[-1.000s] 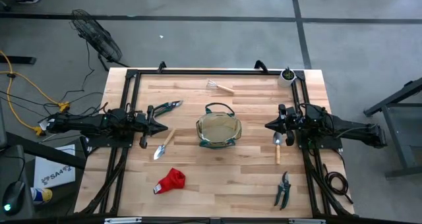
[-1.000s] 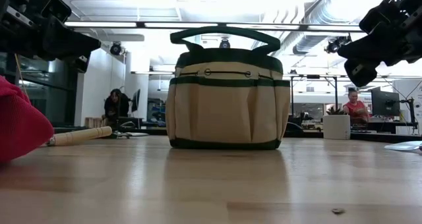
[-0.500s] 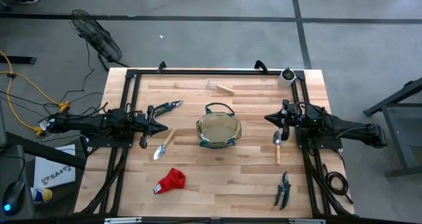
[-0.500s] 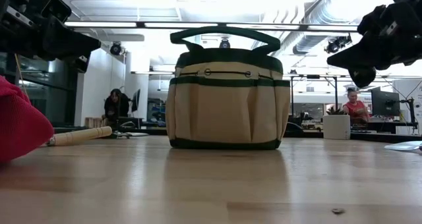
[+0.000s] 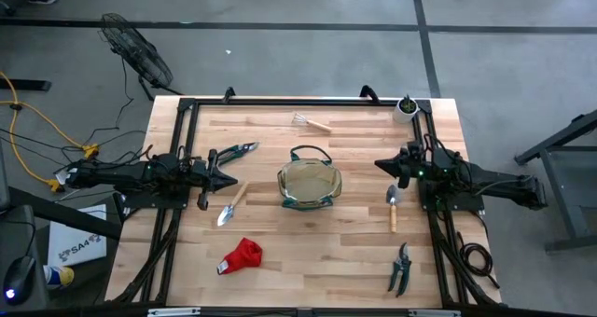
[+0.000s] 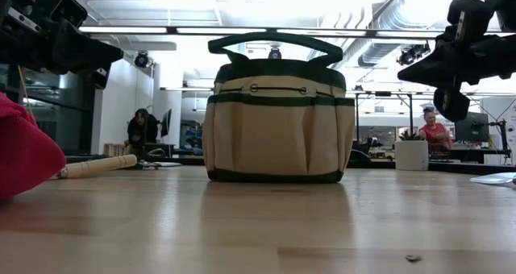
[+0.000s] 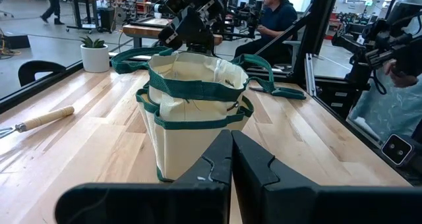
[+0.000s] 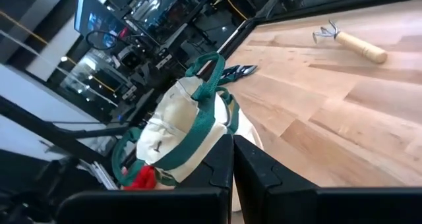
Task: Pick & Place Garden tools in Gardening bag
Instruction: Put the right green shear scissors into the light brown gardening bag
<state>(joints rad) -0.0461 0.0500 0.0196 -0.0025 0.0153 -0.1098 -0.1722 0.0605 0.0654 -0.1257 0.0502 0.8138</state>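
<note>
The tan gardening bag (image 5: 310, 185) with green trim stands upright and open-topped at the table's middle. Around it lie the garden tools: green-handled pruners (image 5: 234, 152), a trowel (image 5: 229, 207), a red glove (image 5: 241, 255), a mini rake (image 5: 311, 122), a second trowel (image 5: 393, 208) and black shears (image 5: 401, 266). My left gripper (image 5: 235, 182) hovers shut, left of the bag and pointing at it (image 7: 198, 112). My right gripper (image 5: 377, 165) hovers shut to the bag's right, rolled about its own axis, with the bag (image 8: 181, 132) ahead of it. Neither holds anything.
A small white pot (image 5: 406, 107) with a green plant stands at the far right corner. A black frame (image 5: 280, 101) runs along the table's far and side edges. People sit at desks in the room beyond (image 6: 435, 133). Bare wood lies along the near edge.
My right gripper has rolled about its pointing line while shifting a little toward the table's far side, still to the bag's right, still shut. The bag and the tools lie where they were.
</note>
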